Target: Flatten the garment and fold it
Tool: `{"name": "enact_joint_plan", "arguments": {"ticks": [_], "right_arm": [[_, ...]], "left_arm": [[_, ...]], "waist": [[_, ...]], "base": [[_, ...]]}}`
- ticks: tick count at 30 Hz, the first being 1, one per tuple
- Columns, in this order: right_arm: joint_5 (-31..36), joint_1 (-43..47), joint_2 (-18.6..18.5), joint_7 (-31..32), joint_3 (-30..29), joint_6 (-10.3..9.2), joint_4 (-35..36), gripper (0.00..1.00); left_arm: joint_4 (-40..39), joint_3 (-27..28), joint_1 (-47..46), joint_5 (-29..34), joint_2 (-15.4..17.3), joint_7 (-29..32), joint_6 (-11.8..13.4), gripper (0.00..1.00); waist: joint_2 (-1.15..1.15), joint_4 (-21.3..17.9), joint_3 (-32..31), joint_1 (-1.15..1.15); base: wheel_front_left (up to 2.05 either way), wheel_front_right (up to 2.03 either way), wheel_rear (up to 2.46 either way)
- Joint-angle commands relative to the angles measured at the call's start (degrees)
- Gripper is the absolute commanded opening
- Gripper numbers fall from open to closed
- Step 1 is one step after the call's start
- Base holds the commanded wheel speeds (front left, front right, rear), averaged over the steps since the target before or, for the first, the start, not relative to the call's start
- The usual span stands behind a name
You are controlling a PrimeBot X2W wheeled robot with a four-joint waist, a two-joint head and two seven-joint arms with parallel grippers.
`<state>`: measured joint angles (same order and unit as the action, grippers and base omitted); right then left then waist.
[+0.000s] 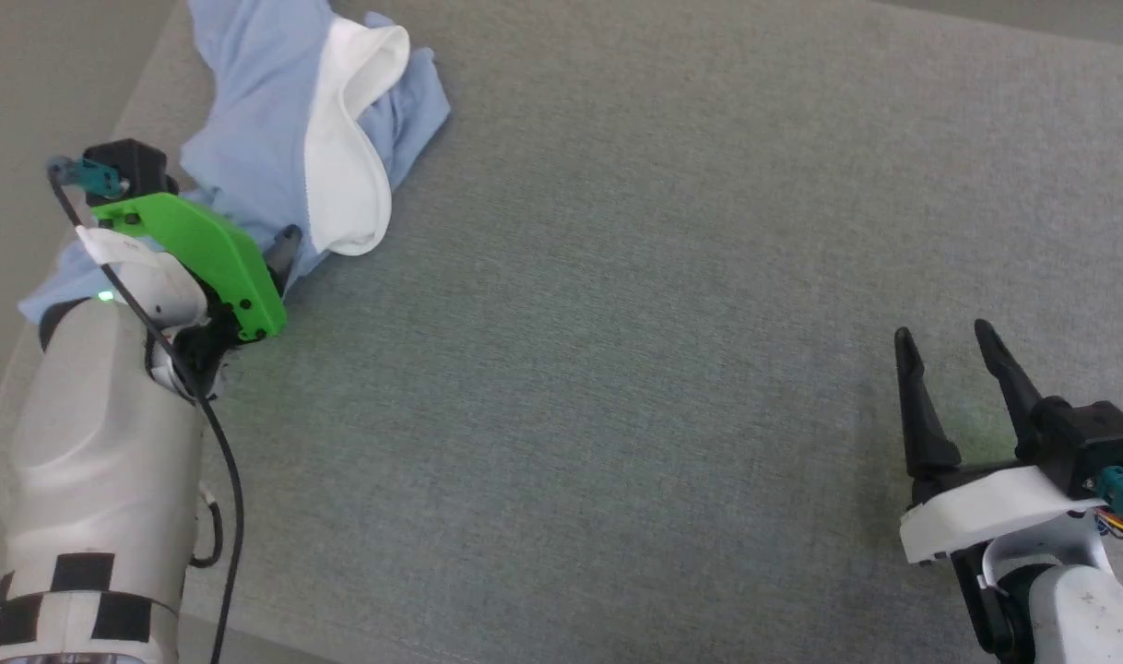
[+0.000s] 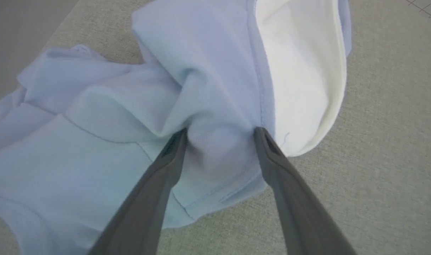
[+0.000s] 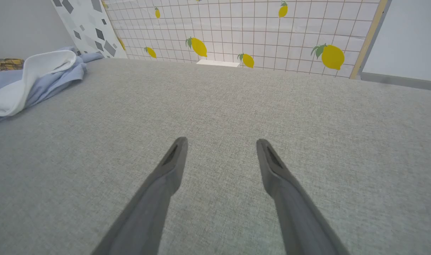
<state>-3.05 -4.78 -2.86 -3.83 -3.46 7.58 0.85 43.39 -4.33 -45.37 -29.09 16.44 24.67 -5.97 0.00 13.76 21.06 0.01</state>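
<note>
At the far left corner of the grey surface (image 1: 617, 369), the garment (image 1: 248, 138) is seen crumpled, its white inside turned out along one edge. The fingers (image 2: 166, 166) of the left gripper (image 2: 220, 132) are spread wide, tips just above the blue cloth, a fold bunched between them. The right gripper (image 1: 943, 330) is held wide open, well apart from the garment.

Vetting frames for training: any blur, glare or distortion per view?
Head view: even light, sharp, no glare. Left wrist view: fingers soft up close, white lining of the garment nearly blown out. Right wrist view: tiled wall bends, wide-angle.
</note>
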Motion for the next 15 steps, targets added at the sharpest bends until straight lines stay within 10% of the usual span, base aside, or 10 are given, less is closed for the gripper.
{"name": "enact_joint_plan", "arguments": {"ticks": [1,7,8,9,15], "right_arm": [[0.32,-1.06,-0.01,0.17,-0.09,-0.09,0.64,1.00],[0.22,-1.62,-0.01,0.05,-0.31,-0.09,1.05,1.00],[0.25,-1.62,-0.01,0.03,-0.42,-0.09,1.00,1.00],[0.27,-1.65,-0.01,0.04,-0.47,-0.09,0.94,1.00],[-0.16,-1.91,-0.01,-0.13,-0.52,-0.09,-0.10,1.00]], "left_arm": [[0.87,-0.30,-0.59,-0.40,-0.73,-0.23,0.15,1.00],[3.92,-1.78,0.00,0.99,-2.03,-2.97,1.39,1.00],[4.29,-2.03,-0.11,1.47,-2.23,-4.27,1.82,0.18],[4.47,-1.91,-0.23,1.70,-2.40,-5.76,2.44,0.00],[3.84,-1.12,-3.48,2.04,-2.00,-16.20,1.92,0.00]], "waist": [[0.00,-1.95,2.72,-0.01],[0.00,-1.59,4.32,-0.01],[0.00,-1.40,4.48,-0.01],[0.00,-1.27,4.54,-0.01],[0.00,-0.75,2.96,-0.01]], "base": [[0.00,0.00,0.00],[0.00,0.00,0.00],[0.00,0.00,0.00],[0.00,0.00,0.00],[0.00,0.00,0.00]]}}
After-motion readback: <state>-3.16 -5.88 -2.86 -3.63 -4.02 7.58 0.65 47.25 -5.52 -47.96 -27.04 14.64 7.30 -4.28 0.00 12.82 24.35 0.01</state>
